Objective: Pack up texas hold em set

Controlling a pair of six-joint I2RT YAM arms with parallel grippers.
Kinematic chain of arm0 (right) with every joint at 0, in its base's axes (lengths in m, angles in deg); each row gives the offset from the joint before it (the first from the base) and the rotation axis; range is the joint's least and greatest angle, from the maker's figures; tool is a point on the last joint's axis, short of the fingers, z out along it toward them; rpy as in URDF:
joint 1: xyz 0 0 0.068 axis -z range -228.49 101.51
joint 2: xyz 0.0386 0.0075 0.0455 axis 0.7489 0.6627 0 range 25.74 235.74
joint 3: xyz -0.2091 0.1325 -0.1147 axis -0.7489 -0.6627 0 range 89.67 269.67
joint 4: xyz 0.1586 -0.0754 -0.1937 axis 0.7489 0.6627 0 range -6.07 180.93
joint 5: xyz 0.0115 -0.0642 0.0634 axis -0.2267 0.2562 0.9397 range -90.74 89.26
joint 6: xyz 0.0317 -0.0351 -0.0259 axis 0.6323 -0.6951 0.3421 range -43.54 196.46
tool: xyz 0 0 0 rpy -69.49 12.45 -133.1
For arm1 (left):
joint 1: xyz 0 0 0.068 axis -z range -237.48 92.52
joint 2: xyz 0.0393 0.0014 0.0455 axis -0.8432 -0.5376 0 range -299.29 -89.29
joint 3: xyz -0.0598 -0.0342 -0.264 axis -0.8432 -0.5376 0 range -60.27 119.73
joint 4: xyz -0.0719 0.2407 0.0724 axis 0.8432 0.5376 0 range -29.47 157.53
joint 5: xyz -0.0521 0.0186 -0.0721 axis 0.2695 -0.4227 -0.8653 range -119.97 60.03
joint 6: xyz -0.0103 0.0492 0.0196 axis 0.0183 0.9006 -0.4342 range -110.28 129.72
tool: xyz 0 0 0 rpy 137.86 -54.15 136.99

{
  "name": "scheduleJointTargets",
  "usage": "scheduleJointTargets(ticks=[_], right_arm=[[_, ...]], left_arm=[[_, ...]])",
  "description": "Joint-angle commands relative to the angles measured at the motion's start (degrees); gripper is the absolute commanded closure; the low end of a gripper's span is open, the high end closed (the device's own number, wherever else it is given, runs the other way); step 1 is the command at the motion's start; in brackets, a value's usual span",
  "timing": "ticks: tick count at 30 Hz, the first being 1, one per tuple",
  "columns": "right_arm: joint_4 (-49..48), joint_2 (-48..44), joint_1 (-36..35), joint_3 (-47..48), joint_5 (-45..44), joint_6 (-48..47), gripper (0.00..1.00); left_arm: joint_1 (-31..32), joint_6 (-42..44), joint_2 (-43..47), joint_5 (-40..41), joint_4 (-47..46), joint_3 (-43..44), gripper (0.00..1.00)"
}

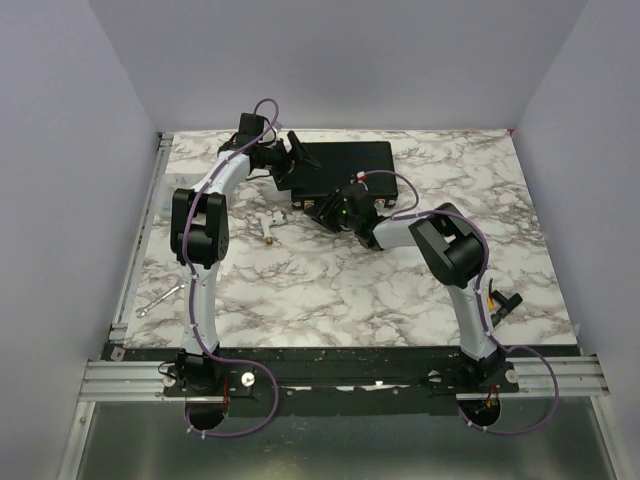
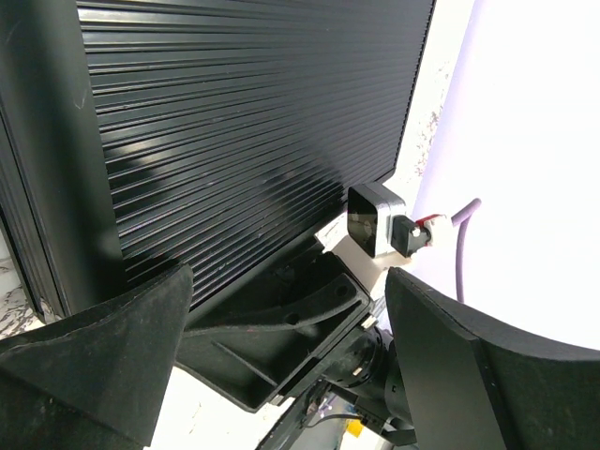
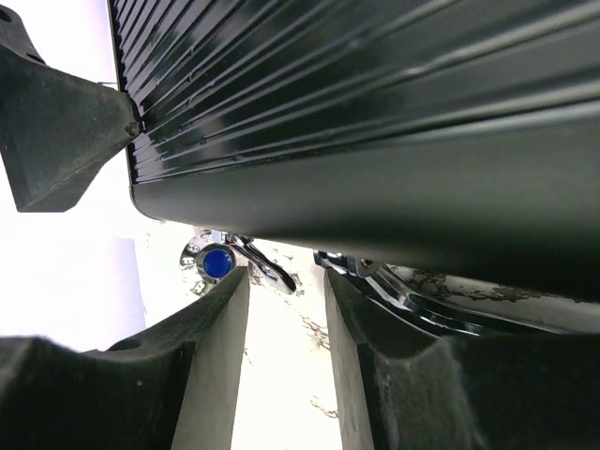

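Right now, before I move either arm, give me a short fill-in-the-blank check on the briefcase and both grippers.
1. The left gripper hangs beside the ribbed lid with its jaws wide ___.
2. Seen from above, the briefcase lies on the ___ half of the table, away from the arm bases.
3. The right gripper sits at the briefcase's ___ edge, the one facing the arm bases.

Missing words: open; far; near
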Motion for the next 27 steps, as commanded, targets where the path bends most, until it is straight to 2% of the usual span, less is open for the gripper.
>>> scheduleJointTargets(ticks=[1, 7, 9, 13, 19, 21, 25, 27], right_arm=[[16.35, 3.21, 0.24, 0.14, -7.63, -4.06, 0.56], [27.86, 3.84, 0.23, 5.06, -14.03, -4.06, 0.52], [30.06, 4.22, 0.22, 6.30, -14.89, -2.89, 0.56], [29.98, 4.35, 0.16, 7.32, -14.54, -3.09, 0.71], [29.13, 3.46, 0.14, 6.11, -14.26, -3.91, 0.71], [27.41, 2.79, 0.14, 5.23, -12.60, -5.60, 0.69], [23.45, -4.40, -0.35, -0.01, -11.30, -13.87, 0.51], [23.58, -10.41, -0.39, -4.39, -12.99, -17.90, 0.45]], left_arm=[[-0.42, 1.25, -2.05, 2.76, 2.59, 0.25, 0.15], [-0.37, 1.31, -1.69, 2.74, 2.67, 0.16, 0.14], [-0.36, 1.31, -1.52, 2.61, 2.68, 0.07, 0.14], [-0.36, 1.21, -1.15, 2.64, 2.59, -0.23, 0.14], [-0.36, 1.13, -0.80, 2.43, 2.32, -0.50, 0.14], [-0.36, 1.21, -0.63, 2.23, 2.39, -0.38, 0.14], [-0.27, 2.95, 1.74, 3.12, 3.87, -0.19, 0.14], [0.11, 5.00, 4.54, 5.31, 4.90, -0.35, 0.13]])
